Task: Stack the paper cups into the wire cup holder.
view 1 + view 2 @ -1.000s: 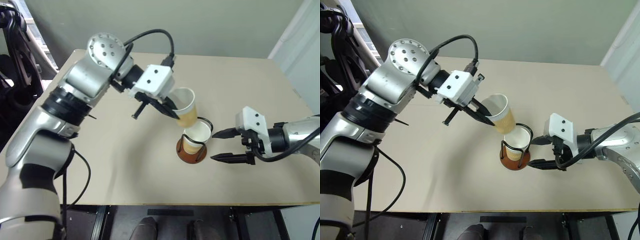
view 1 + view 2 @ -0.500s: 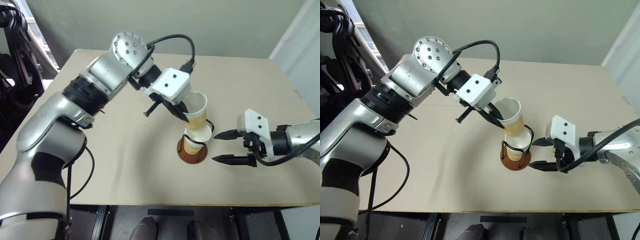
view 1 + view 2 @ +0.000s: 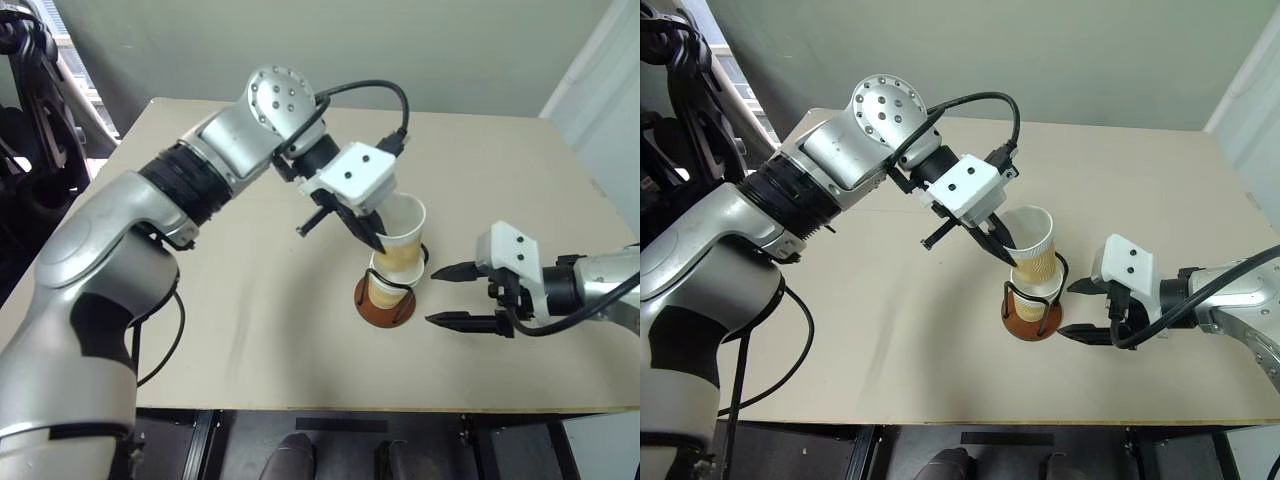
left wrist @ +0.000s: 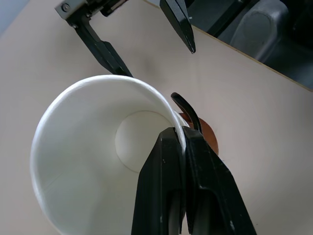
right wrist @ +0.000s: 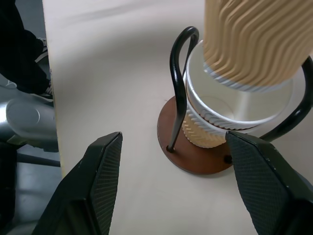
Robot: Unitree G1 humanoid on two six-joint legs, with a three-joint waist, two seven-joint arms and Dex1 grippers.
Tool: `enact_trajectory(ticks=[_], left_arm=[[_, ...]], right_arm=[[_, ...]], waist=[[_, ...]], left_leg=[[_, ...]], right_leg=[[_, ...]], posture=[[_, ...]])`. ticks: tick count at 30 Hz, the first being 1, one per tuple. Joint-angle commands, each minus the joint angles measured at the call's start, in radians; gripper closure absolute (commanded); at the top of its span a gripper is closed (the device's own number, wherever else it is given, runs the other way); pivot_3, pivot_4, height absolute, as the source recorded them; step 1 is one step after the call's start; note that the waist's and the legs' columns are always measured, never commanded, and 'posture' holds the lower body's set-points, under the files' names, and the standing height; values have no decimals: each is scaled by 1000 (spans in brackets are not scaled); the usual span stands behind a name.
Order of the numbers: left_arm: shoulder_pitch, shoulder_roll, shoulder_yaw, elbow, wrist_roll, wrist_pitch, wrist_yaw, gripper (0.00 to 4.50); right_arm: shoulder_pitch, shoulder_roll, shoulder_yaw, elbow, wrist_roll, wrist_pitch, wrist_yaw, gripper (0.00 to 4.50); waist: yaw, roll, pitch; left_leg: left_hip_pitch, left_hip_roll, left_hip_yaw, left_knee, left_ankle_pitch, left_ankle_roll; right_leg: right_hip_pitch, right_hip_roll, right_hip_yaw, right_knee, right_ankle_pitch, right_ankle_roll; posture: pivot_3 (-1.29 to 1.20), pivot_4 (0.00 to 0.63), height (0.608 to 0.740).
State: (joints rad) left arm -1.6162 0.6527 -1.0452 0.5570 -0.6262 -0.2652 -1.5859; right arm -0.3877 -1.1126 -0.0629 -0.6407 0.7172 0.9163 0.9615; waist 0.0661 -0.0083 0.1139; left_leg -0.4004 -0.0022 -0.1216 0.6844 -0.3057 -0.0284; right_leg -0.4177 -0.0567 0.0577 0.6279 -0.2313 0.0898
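My left gripper [image 3: 378,238] is shut on the rim of a tan ribbed paper cup [image 3: 403,228], one finger inside its white interior [image 4: 88,147] and one outside. This cup hangs nearly upright, its bottom at the mouth of a second paper cup [image 5: 215,125]. That second cup stands in the wire cup holder [image 3: 383,312], between black wire loops on a reddish-brown disc base [image 5: 195,159]. My right gripper [image 3: 432,296] stands open just to the right of the holder, well above the table surface, its fingers pointing at the base with nothing between them.
The holder sits near the middle of a beige table [image 3: 250,330], a little toward the front edge. Dark equipment [image 3: 30,120] stands beyond the table's left side. Open tabletop lies on every side of the holder.
My left gripper has carried its cup to the right and slightly down, from left of the holder to directly above it, and the cup has tipped more upright. The right gripper has stayed put.
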Motion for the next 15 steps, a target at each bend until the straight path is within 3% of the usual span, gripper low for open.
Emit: enact_trajectory(ticks=[1,14,15], left_arm=[[-39,-9,-6,9,-8,-34,-29,4448],[-40,-93,-10,101,80,-108,-29,4448],[-39,-100,-6,104,85,-111,-29,4278]], right_arm=[[-9,-3,-44,-28,15,-5,-12,1120],[1,-3,-53,-36,18,-9,-26,1120],[1,-3,-53,-36,18,-10,-27,1120]], waist=[[1,0,0],[7,0,0],[7,0,0]], left_leg=[[0,0,0,0,0,0],[0,0,0,1,0,0],[-1,0,0,1,0,0]], right_leg=[[0,0,0,0,0,0],[0,0,0,0,0,0],[0,0,0,0,0,1]], posture=[[0,150,740],[0,150,740],[0,150,740]])
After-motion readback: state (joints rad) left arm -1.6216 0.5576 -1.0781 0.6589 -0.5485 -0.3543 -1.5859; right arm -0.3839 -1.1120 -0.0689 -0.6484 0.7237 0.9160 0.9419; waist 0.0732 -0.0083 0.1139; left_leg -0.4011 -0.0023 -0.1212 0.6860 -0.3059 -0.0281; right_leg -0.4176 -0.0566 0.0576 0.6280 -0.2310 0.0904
